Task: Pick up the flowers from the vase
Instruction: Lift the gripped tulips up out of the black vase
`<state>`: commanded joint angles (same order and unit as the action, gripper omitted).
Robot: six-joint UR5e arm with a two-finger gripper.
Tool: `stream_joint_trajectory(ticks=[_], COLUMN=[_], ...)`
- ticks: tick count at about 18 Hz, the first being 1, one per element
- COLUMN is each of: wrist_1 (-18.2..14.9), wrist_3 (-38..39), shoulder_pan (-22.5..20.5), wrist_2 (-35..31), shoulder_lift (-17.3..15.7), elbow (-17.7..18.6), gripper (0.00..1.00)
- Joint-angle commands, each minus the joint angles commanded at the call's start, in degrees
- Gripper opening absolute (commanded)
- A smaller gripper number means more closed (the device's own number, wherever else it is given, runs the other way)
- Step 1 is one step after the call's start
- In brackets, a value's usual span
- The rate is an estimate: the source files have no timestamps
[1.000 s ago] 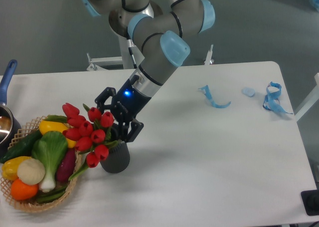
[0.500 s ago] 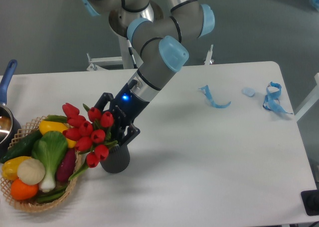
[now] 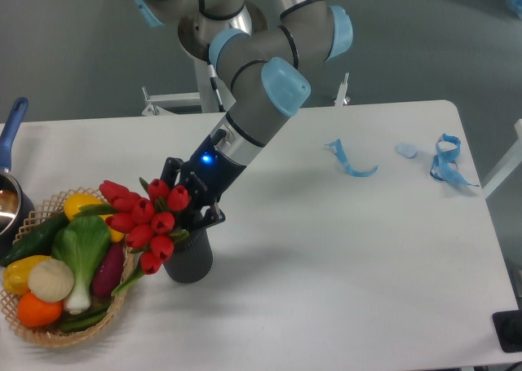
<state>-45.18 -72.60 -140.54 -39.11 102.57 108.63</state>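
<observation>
While standing in the vase [image 3: 189,261], flowers [image 3: 145,220] meet end effector [image 3: 193,201].

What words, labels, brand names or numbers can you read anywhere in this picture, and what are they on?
None can be read.
The arm shows no printed text, only a blue light near the gripper.
The vase, flowers, basket and blue strips carry no lettering that shows.
</observation>
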Motion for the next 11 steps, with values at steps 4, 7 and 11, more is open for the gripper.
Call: stream_joint_trajectory(ticks=[4,7,11], wrist_1=[-0.61,-0.7,-0.7], wrist_3=[3.07,5.09,8.52], shoulder_pan=[-0.26,-0.26,-0.26], wrist_2=[0.18,0.18,2.89], shoulder_lift=[-1.49,-3.42,-5.44], elbow=[-0.79,-1.05,-2.02], gripper=[0.37,0.37,0.37])
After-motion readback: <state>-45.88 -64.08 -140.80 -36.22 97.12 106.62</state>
